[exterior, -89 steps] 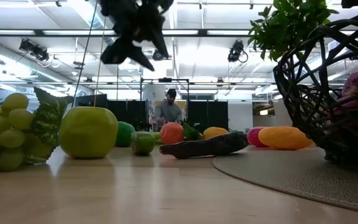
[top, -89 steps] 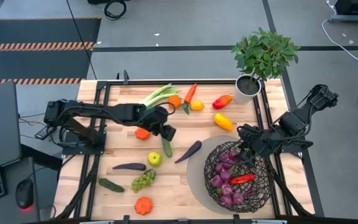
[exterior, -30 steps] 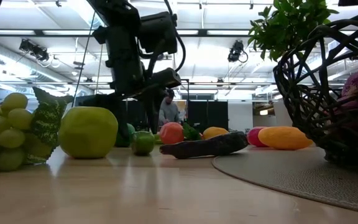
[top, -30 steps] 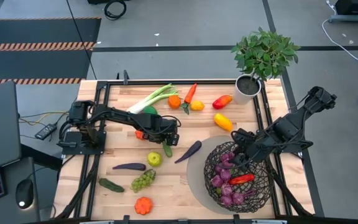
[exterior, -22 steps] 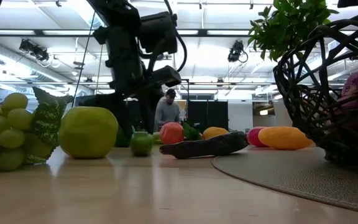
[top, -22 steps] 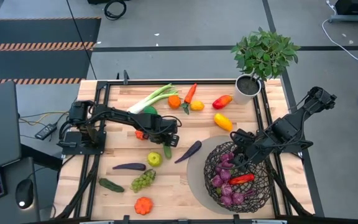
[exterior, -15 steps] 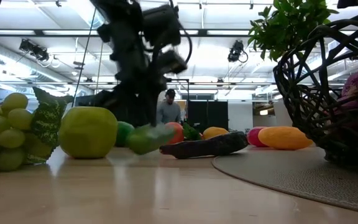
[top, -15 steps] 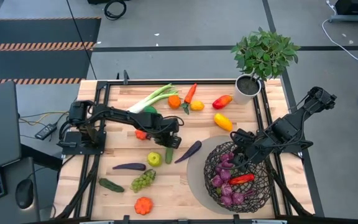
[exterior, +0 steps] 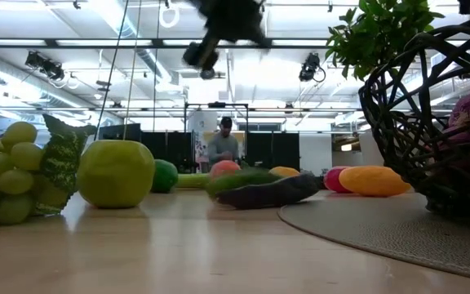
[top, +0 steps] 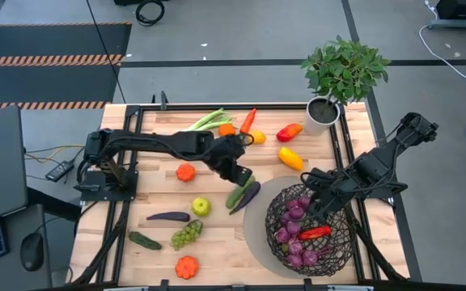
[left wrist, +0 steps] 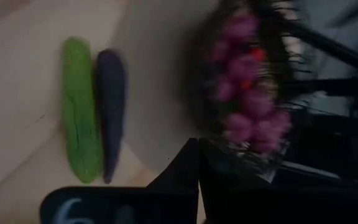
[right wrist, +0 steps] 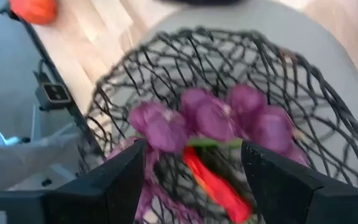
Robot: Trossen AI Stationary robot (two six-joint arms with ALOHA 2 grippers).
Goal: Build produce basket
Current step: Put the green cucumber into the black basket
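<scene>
Pale wood table [top: 156, 202] carries the scattered produce; the basket [top: 310, 230] sits front right on a grey mat [top: 257, 226], holding purple pieces and a red pepper [top: 314, 232]. Right gripper [top: 312, 204] hovers open over its far part. Farther back, left gripper [top: 239, 176], fingers unclear, stands above a cucumber [top: 235, 196] touching an eggplant [top: 247, 196]; grip the cucumber alone, mid-length

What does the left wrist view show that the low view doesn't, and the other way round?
Only the left wrist view looks down into the basket at the purple pieces inside. Only the low view shows the green apple, the grapes, the yellow pepper and a person far behind the table. Both show the green cucumber lying against the dark eggplant.
</scene>
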